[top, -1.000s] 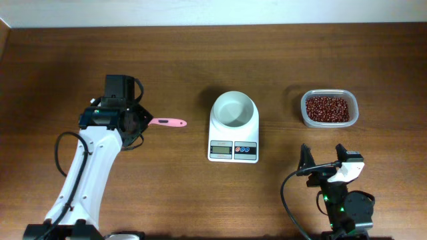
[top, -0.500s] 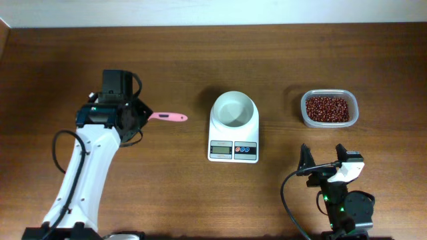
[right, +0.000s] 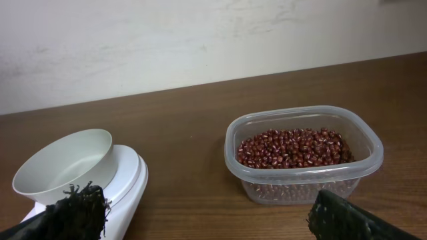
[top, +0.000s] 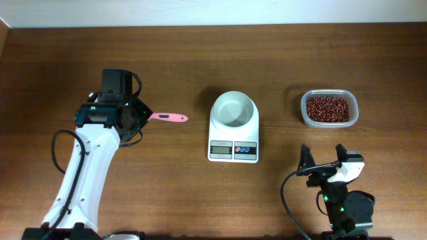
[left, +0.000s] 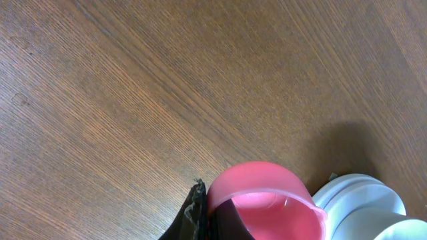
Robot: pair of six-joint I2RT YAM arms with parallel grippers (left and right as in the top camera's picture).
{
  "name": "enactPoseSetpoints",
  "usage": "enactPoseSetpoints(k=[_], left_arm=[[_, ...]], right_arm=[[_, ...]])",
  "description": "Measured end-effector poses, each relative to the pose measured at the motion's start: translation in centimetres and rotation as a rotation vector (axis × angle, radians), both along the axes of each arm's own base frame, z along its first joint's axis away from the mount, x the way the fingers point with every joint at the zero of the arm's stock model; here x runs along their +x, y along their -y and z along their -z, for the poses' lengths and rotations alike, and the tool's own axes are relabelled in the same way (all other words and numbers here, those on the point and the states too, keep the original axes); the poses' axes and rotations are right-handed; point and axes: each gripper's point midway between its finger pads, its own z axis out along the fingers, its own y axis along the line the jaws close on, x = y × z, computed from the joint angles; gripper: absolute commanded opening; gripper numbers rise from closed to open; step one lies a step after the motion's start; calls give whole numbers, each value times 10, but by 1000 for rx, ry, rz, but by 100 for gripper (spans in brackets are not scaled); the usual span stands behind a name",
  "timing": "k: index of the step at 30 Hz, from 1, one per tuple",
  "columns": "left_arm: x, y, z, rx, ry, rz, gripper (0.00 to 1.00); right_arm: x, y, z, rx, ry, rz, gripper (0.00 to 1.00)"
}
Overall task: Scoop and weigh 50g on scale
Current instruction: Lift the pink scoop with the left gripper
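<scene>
Now left tool [top: 141, 118] is clenching pink scoop [top: 168, 118], long axis pointing right toward scale [top: 233, 141]. Bean container [top: 328, 109] is lying farther right, beyond scale, nearer to right tool [top: 323, 160], which is standing released, empty.

The white scale [top: 233, 128], display toward the robot, carries an empty round bowl mid-table.

In the middle of the table [top: 200, 53] stands the scale [top: 233, 137] with a bowl [top: 233, 110] on it, the bean container [top: 328, 109] to its right, the scoop [top: 168, 118] in the left claw [top: 137, 117] to its left, and the right claw [top: 323, 157] before the container by the front edge.
</scene>
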Motion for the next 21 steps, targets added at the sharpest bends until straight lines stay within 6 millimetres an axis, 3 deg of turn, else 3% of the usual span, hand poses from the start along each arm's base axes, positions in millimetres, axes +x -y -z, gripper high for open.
enactPoseSetpoints(k=[8, 21], left_arm=[[6, 0, -11, 18, 25, 41, 0], [3, 0, -10, 21, 11, 47, 0]], right_arm=[[0, 0, 0, 1, 0, 0, 99], [0, 0, 0, 1, 0, 0, 99]])
